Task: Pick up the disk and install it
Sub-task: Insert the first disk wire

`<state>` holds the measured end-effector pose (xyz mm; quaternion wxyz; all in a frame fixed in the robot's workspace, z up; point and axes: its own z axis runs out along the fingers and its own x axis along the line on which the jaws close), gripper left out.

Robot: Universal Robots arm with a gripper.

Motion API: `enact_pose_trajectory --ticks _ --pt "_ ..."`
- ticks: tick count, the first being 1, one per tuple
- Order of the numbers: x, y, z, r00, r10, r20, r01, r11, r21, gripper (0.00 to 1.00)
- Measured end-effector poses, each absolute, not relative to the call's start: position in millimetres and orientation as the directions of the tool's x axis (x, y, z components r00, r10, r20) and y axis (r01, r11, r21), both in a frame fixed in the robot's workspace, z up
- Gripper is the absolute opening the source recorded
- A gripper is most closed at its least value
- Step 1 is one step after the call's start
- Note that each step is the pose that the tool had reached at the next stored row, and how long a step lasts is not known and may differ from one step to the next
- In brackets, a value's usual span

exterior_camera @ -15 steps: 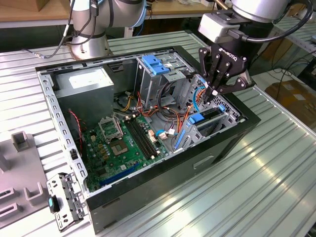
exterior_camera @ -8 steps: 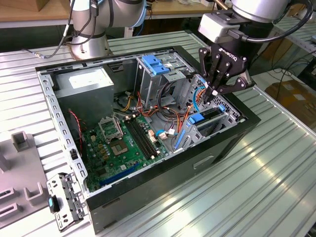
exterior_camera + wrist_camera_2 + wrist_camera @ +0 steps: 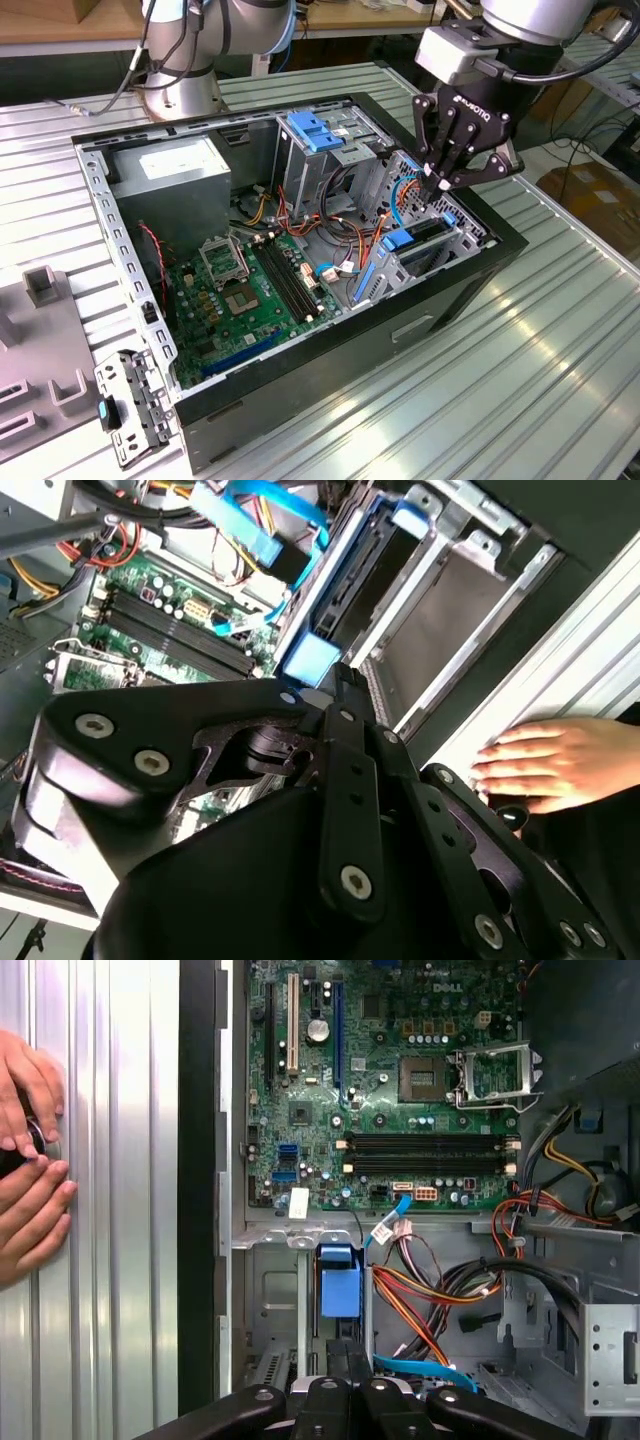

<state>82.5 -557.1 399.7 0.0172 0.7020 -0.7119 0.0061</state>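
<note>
The disk (image 3: 424, 231) stands on edge in the drive cage at the exterior view's right end of the open computer case (image 3: 95, 200), dark, with a blue rail along its side. The rail's blue end tab (image 3: 340, 1287) also appears in the second wrist view (image 3: 312, 659). My gripper (image 3: 441, 186) hangs just above the cage, fingers pressed together with nothing between them. In both wrist views the fingertips (image 3: 340, 683) (image 3: 346, 1362) sit close to the blue tab. I cannot tell whether they touch it.
Inside the case are a green motherboard (image 3: 245, 290), a grey power-supply box (image 3: 180, 170), a light-blue bracket (image 3: 315, 130) and loose cables (image 3: 430, 1300). A person's hands (image 3: 28, 1160) rest on the ribbed metal table (image 3: 520, 370) beside the case. Grey fixtures (image 3: 45, 285) stand at the exterior view's left.
</note>
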Motion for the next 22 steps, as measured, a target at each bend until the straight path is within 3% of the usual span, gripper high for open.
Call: enact_pose_trajectory --ticks 22 --pt "117 -553 399 0.154 -0.988 0.033 -0.988 -0.153 0.017 0.11"
